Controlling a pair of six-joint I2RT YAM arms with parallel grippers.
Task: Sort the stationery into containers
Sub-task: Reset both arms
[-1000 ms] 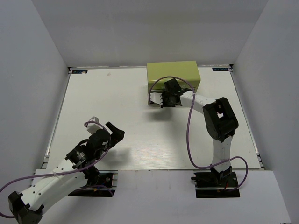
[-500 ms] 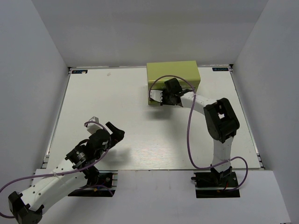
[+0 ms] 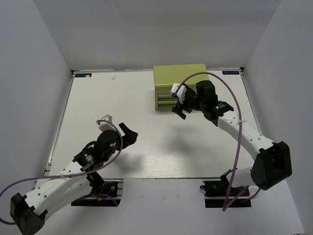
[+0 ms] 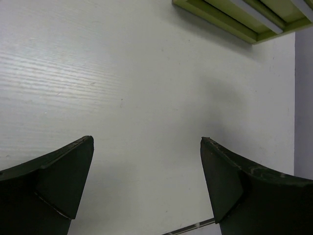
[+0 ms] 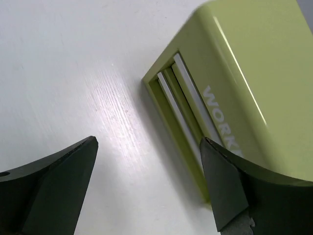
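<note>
**Top external view**
- One olive-green drawer chest (image 3: 181,84) is standing at the far edge of the white table (image 3: 117,98), right of centre. It is showing two shallow drawer fronts, one above the other, on its near face.
- Two arms are reaching over the table, and one purple cable is looping along each.
- The left gripper (image 3: 116,128) is hanging over the near-left part of the table, well apart from the chest, with its two fingers spread and nothing between them.
- The right gripper (image 3: 177,101) is hovering just in front of the drawer fronts, its jaws parted and holding nothing.

**Left wrist view**
- Two dark fingers (image 4: 49,181) are framing the bottom corners, standing wide apart.
- The left gripper (image 4: 146,181) is facing bare table (image 4: 122,88).
- One corner of the drawer chest (image 4: 244,22) is showing at the upper right, well apart from the fingers.

**Right wrist view**
- Two dark fingers (image 5: 49,183) are sitting wide apart, so the right gripper (image 5: 146,183) is gaping over bare table (image 5: 63,58).
- One drawer chest (image 5: 239,63) is filling the upper right, close ahead.
- Two white strips are running along its two drawer fronts, and white lettering reading "WORK" is showing on the adjoining face.
</note>
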